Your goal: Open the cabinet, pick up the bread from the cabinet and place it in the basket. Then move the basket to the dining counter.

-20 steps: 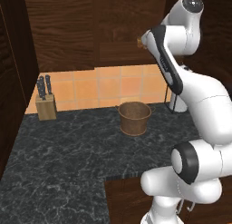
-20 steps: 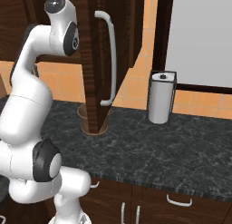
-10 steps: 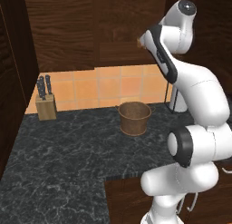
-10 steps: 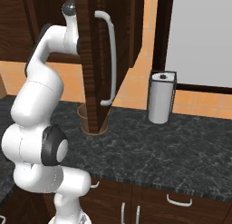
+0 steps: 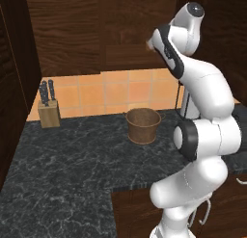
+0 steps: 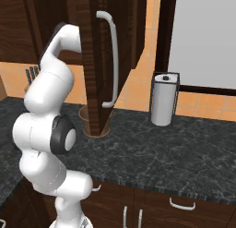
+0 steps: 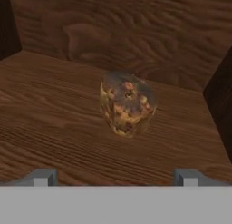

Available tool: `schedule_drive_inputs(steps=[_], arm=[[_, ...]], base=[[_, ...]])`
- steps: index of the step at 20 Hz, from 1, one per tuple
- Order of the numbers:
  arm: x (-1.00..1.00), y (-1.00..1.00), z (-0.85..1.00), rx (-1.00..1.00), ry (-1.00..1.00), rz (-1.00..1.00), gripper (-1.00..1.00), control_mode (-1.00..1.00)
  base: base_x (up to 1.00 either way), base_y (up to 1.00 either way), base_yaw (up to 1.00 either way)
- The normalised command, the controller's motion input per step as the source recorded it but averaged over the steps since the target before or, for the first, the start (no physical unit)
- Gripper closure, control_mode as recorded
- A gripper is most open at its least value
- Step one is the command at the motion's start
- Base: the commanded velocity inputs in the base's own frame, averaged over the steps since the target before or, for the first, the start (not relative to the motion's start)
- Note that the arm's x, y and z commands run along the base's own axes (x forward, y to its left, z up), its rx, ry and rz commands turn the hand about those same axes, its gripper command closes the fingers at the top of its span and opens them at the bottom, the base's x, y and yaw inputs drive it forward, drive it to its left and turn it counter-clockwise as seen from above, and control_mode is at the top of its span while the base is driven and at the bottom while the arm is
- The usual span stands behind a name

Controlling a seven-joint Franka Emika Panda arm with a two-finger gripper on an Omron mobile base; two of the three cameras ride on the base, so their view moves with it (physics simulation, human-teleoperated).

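Inside the cabinet (image 6: 94, 61), on its wooden shelf (image 7: 54, 128), lies the bread (image 7: 127, 104), a small lumpy tan piece flecked with orange, near the middle of the shelf and a little short of the back wall. Nothing else shares the shelf with it in the hand view. The cabinet door stands swung out toward the room, its long silver bar handle (image 6: 112, 61) facing right in the right base view.

Below on the black marbled worktop (image 5: 72, 155), the basket (image 5: 143, 125) sits upright near the tiled back wall; as far as the left base view lets me see into it, it looks empty, though its floor is in shadow. A knife block (image 5: 49, 112) stands well to its left against the wall, and a paper towel roll (image 6: 164, 99) stands to the right of the open door.

The pincer (image 7: 115, 175) is spread wide, its two tips set far apart at the near edge of the shelf. It holds nothing and touches nothing: the bread lies ahead of the tips, roughly centred between them, with bare shelf in between.
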Motion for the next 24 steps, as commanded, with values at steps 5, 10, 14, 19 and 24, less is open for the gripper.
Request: schedule_drive_inputs(steps=[5,10,14,19,24], arm=[[0.5,0.0,0.0,0.0,0.12,0.02,-1.0,-1.0],[0.44,-0.08,0.0,0.0,0.04,0.05,-1.0,-1.0],[0.31,-0.14,0.0,0.0,0.0,0.06,-1.0,-1.0],[0.31,-0.02,-0.06,0.0,0.01,0.05,-1.0,-1.0],[0.31,0.0,-0.16,0.0,0.04,0.04,-1.0,-1.0]], base=[[0.0,0.0,0.0],[0.0,0.0,0.0],[0.0,0.0,0.0],[0.0,0.0,0.0],[0.0,0.0,0.0]])
